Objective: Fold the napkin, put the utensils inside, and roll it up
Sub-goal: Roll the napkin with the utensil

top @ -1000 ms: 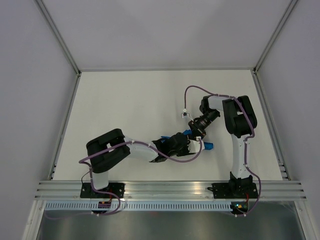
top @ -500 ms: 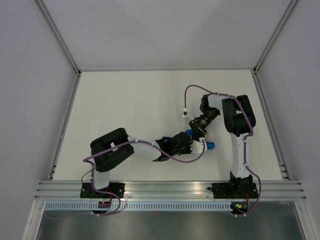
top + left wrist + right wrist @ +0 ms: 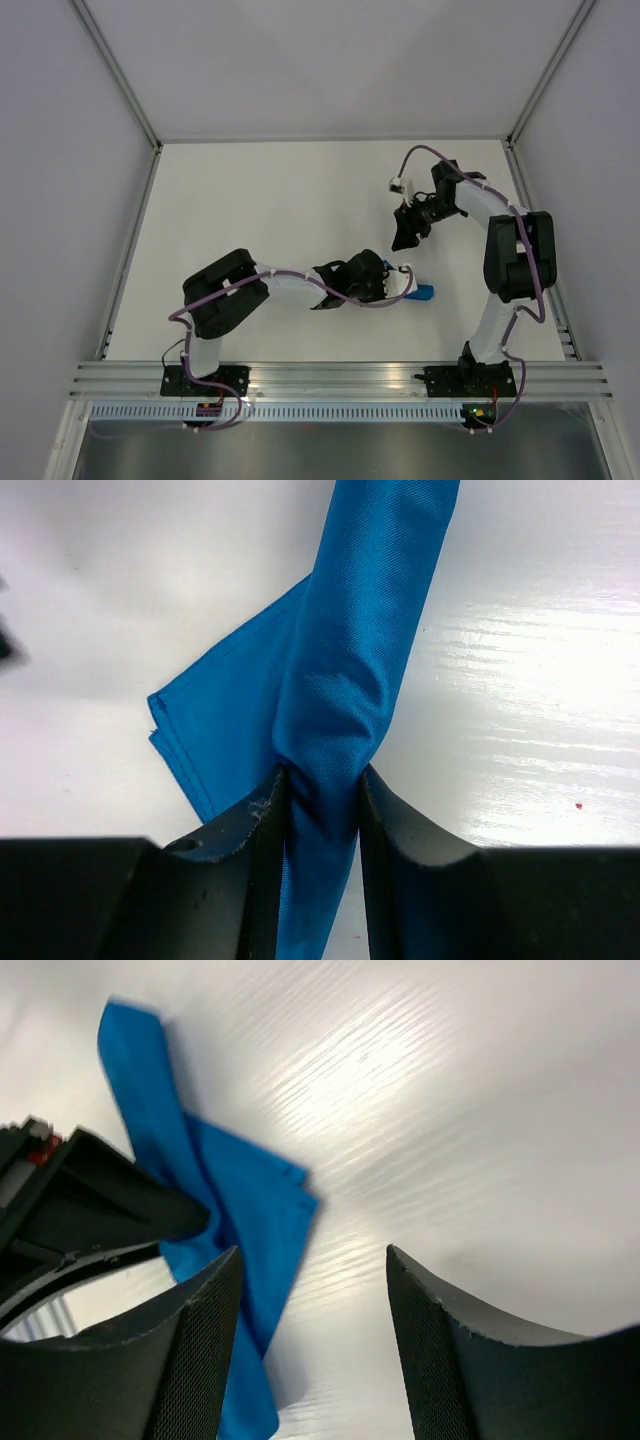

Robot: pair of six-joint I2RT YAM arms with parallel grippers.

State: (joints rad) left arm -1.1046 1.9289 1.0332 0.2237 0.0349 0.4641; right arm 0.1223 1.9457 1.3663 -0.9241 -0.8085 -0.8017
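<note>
The napkin [image 3: 350, 630] is a bright blue cloth rolled into a narrow bundle, with a flat folded corner sticking out to its left. My left gripper [image 3: 320, 785] is shut on the lower part of the roll. In the top view only the napkin's end [image 3: 424, 292] shows, just right of my left gripper [image 3: 398, 286]. My right gripper [image 3: 312, 1260] is open with nothing between its fingers; the napkin [image 3: 235, 1210] lies off to its left. From above, the right gripper [image 3: 404, 238] hangs apart from the roll, on its far side. The utensils are hidden.
The white table [image 3: 260, 210] is bounded by a metal rail [image 3: 340, 378] along the near edge and grey walls on the other sides. A purple cable with a white plug [image 3: 397, 184] loops above the right wrist. The left arm [image 3: 290, 288] stretches across the near middle.
My right gripper has opened, let go of the napkin and moved away toward the back right. My left gripper has closed on the roll and shifted slightly right.
</note>
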